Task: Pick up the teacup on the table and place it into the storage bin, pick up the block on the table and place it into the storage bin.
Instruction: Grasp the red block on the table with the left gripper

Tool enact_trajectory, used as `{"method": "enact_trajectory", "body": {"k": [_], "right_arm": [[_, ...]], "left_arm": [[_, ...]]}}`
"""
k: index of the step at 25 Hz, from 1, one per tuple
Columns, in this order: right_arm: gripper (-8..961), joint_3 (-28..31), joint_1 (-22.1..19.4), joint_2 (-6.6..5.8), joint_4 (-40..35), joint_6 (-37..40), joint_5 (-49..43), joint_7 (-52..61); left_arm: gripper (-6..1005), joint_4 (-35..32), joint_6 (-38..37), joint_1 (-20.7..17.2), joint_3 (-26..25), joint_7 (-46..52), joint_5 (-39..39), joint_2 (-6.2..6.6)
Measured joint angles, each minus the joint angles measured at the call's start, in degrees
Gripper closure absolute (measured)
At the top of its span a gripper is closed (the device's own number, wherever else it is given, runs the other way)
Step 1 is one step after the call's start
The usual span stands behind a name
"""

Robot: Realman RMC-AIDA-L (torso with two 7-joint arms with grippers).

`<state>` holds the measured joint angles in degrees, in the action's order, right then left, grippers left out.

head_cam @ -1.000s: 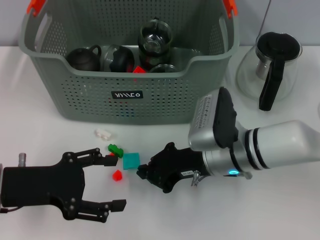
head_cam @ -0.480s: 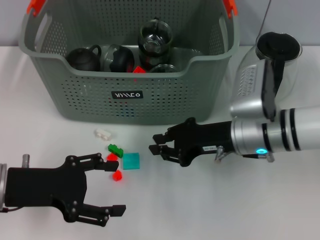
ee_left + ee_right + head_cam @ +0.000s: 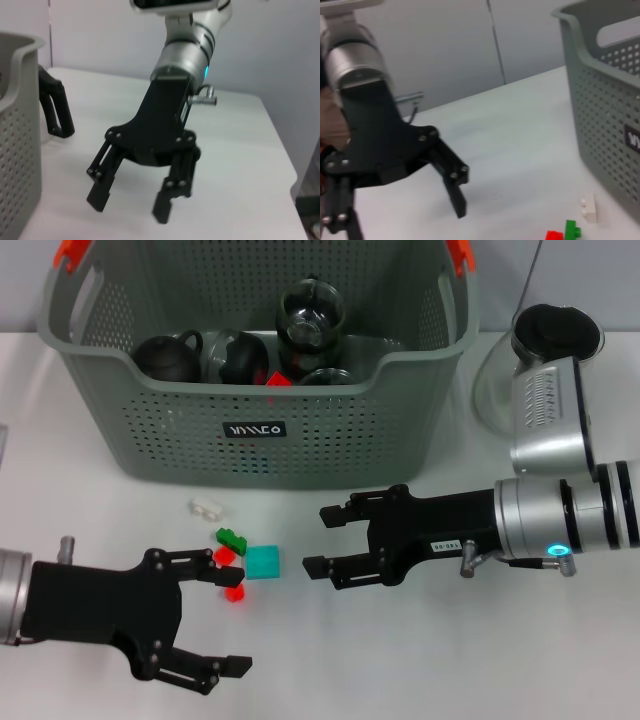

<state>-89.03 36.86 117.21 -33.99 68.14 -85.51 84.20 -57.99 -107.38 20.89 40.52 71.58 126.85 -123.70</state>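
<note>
Tabletop (image 3: 80, 500), plain white and flat, carries everything in the head view. Nearest its front edge, toward the left corner, the left gripper (image 3: 225, 620) lies low with its black fingers spread wide, holding nothing; one fingertip sits just beside a small red block (image 3: 235, 591). A teal block (image 3: 264, 562), a green block (image 3: 232, 538) and a second red piece (image 3: 224, 555) cluster right behind that, with a small white block (image 3: 206, 507) a little farther back toward the bin. Level with the teal block and to its right, the right gripper (image 3: 322, 539) reaches in from the right edge, its jaws parted and empty, its tips near the teal block but apart from it.

Behind the blocks stands the storage bin (image 3: 250, 430), grey-green and perforated, with orange handle clips and a black label on its front wall. Inside it sit a dark teapot (image 3: 168, 356), a glass teapot (image 3: 310, 315) and other dark ware. A glass kettle with a black lid (image 3: 555, 335) stands at the back right, partly hidden by the right arm. A pale wall rises behind the table.
</note>
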Motion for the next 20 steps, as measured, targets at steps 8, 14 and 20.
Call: {"method": "enact_trajectory", "body": {"k": [8,14,20], "right_arm": [[83,1.26,-1.07,0.04,0.71,1.20,-0.01,0.52],[6,1.27,-1.89,0.69,1.18,0.97,-0.01,0.04],[7,2.06,-2.51,0.27,1.21,1.27,0.00,0.48]], "left_arm": [[67,-3.44,1.50,5.98,4.71,10.62,7.18,-0.11],[66,-5.79,2.66,8.67,13.94,20.73,12.59,-0.37],[66,-6.92,8.38,8.91,21.70,20.30,14.00,-0.36]]}}
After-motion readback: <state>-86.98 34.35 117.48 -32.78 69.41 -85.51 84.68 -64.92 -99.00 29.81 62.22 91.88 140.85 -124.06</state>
